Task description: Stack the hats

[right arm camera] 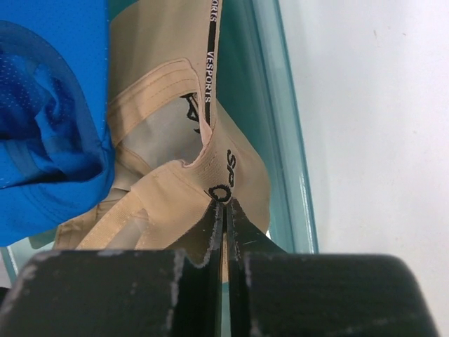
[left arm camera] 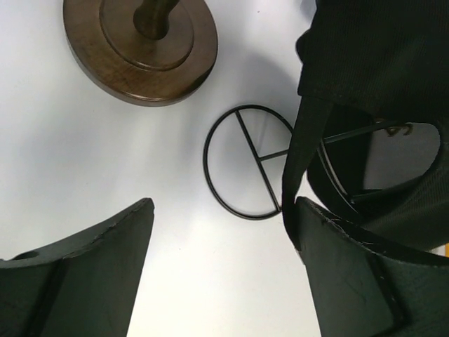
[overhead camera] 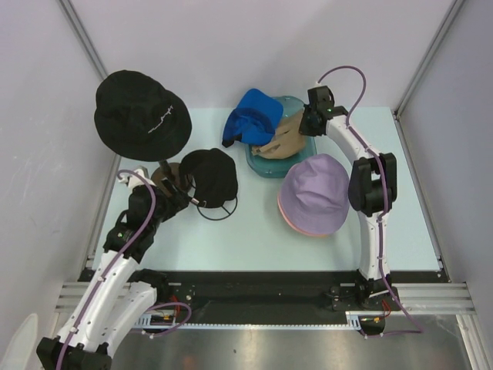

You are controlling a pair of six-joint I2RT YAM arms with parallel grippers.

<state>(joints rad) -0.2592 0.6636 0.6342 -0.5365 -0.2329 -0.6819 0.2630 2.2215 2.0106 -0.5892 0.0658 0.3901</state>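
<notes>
Right claw (right arm camera: 222,205) is clenched at the upper right of the overhead frame, its two fingers pressed together on the edge of the tan cap (right arm camera: 175,203) – pinching the band beside its black lettering. The tan cap lies in a teal dish (overhead camera: 266,168) near the top centre, and the blue cap (overhead camera: 254,116) rests partly over it on the left side.

Left claw (left arm camera: 221,217) is released, fingers spread wide above the table (overhead camera: 254,231) at the left of centre. Just beyond its tips stands a thin wire stand (left arm camera: 258,160) bearing a black hat (overhead camera: 212,176), whose hanging edge comes down against the finger at the right of the wrist view. A round wooden stand base (left arm camera: 140,49) sits in the upper left of that view; the black bucket hat (overhead camera: 142,116) with small white lettering sits atop that stand – upper left of the overhead frame.

Right of centre, the lavender bucket hat (overhead camera: 314,191) lies on a pink hat (overhead camera: 304,229), only the pink rim showing
</notes>
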